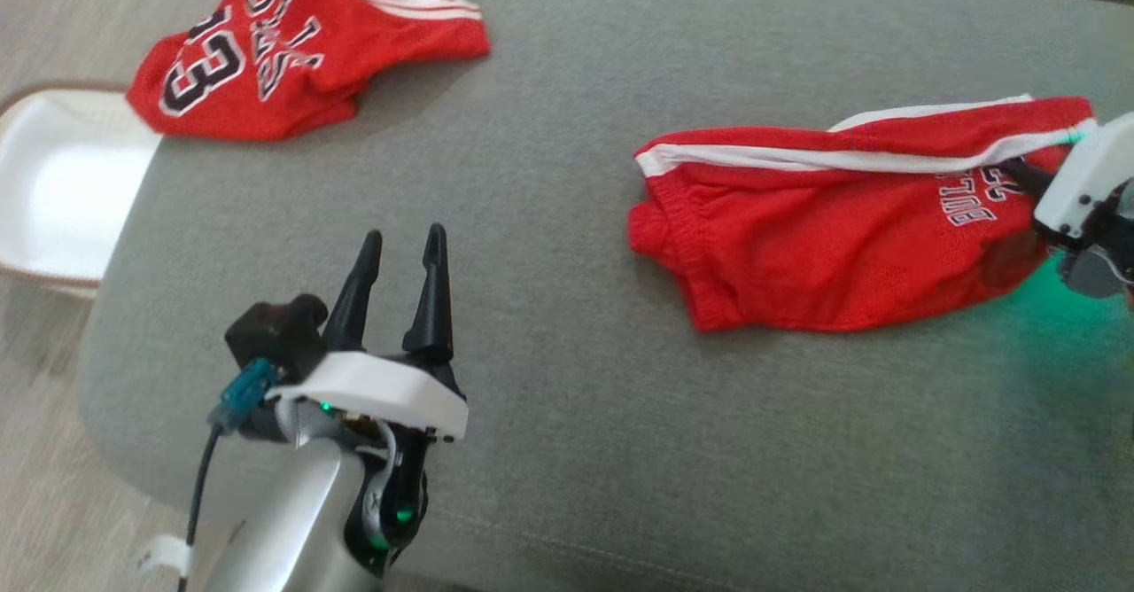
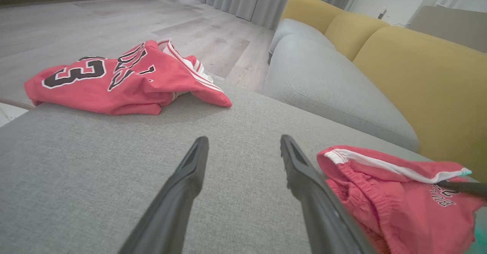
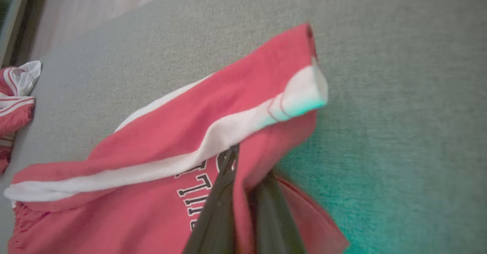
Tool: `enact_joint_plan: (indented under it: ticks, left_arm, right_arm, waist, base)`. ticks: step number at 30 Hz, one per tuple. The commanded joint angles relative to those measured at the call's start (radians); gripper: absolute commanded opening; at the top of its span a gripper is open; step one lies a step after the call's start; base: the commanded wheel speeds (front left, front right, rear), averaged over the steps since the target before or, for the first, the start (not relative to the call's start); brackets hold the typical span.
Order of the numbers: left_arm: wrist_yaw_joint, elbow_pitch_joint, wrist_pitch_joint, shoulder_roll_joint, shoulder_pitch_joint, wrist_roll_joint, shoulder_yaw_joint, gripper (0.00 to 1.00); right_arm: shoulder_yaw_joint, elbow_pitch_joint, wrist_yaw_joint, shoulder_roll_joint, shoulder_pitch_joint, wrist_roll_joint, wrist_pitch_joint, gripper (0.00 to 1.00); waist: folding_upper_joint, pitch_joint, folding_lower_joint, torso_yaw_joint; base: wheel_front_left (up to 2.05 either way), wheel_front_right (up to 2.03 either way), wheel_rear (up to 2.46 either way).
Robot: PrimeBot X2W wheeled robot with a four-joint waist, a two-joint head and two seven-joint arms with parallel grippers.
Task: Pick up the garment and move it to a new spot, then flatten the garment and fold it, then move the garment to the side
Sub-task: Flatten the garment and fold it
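Shorts (image 1: 824,246) pinched in right claw (image 3: 249,166), left wrist view — yellow sofa (image 2: 411,64)

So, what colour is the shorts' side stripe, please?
The shorts have a white stripe; right wrist view.

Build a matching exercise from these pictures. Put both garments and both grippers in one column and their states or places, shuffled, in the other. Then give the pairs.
1. shorts
2. jersey
3. left gripper
4. right gripper

A. open, holding nothing
B. bunched at the far left edge of the grey cushion
C. shut on red cloth
D. pinched at one end, on the cushion's right part

Pairs: 1-D, 2-B, 3-A, 4-C
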Motion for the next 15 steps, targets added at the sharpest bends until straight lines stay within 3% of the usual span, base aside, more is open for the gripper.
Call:
enact_joint_plan:
  ticks: [1, 15]
  left_arm:
    - [-0.005, -0.024, -0.012, 0.017, -0.004, 0.011, 0.043, 1.00]
    - [0.000, -0.038, -0.012, 0.033, 0.046, 0.047, 0.071, 1.00]
  right_arm:
    - [0.011, -0.038, -0.001, -0.009, 0.025, 0.002, -0.029, 0.00]
    - [-0.001, -0.120, -0.001, -0.058, 0.161, 0.054, -0.184, 0.00]
  waist:
    - [0.0000, -0.033, 0.0000, -0.047]
    - [0.0000, -0.114, 0.0000, -0.232]
  base:
    - [0.00, 0.00, 0.00]
    - [0.00, 0.00, 0.00]
